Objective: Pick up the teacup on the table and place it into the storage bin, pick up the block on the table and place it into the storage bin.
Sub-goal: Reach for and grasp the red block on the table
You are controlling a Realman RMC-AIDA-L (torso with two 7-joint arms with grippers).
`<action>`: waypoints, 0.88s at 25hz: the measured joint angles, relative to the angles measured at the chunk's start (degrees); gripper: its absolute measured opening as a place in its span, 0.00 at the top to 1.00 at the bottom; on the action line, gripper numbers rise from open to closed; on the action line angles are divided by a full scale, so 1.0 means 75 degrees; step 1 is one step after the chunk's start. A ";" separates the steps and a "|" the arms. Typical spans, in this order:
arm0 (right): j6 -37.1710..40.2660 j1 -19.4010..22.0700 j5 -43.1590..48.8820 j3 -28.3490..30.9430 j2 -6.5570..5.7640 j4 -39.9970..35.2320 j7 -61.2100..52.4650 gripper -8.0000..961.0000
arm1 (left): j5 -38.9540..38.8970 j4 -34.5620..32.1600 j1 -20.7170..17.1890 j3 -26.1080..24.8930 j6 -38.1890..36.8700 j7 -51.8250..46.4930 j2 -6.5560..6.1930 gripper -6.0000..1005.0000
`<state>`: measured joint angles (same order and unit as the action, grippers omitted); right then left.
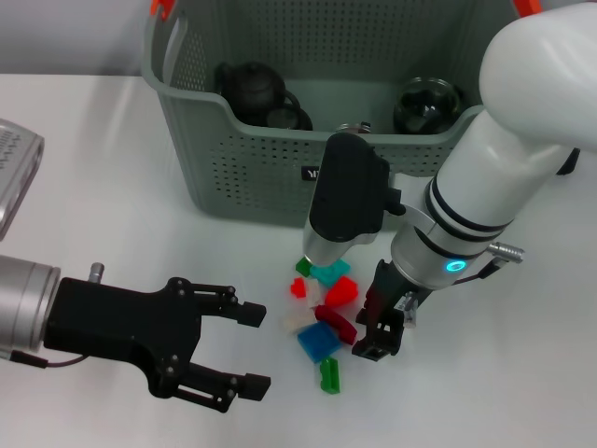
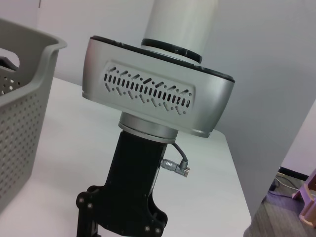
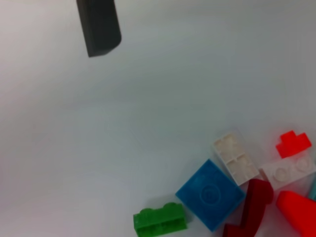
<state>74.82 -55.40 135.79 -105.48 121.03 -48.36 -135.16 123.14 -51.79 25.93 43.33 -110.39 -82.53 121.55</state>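
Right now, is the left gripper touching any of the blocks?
Apart. The head view shows the left gripper open, with bare white table between its fingertips and the nearest blocks. The right gripper is beside the pile.

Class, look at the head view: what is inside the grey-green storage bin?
Inside the storage bin: a dark teapot, a dark lid and a glassy round vessel. The near wall and the right arm hide the rest.
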 joint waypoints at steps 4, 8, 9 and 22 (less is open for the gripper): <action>-0.0138 0.0027 -0.0018 -0.0036 0.0009 0.0011 -0.0016 0.62 | 0.0000 0.0003 -0.0006 0.0000 -0.0001 0.0000 0.0000 0.16; -0.0356 0.0055 -0.0036 -0.0173 0.0028 0.0014 -0.0114 0.62 | 0.0000 0.0003 -0.0027 0.0000 -0.0001 0.0000 0.0000 0.16; -0.0427 0.0057 -0.0039 -0.0262 0.0030 0.0015 -0.0179 0.62 | 0.0000 0.0003 -0.0033 0.0000 -0.0001 0.0000 0.0000 0.16; -0.0705 0.0062 -0.0131 -0.0503 0.0048 -0.0071 -0.0399 0.64 | 0.0000 0.0013 -0.0047 -0.0001 -0.0011 0.0009 0.0009 0.16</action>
<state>69.54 -54.93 134.81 -109.25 121.39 -48.89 -138.15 123.14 -51.69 25.57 43.33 -110.47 -82.46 121.62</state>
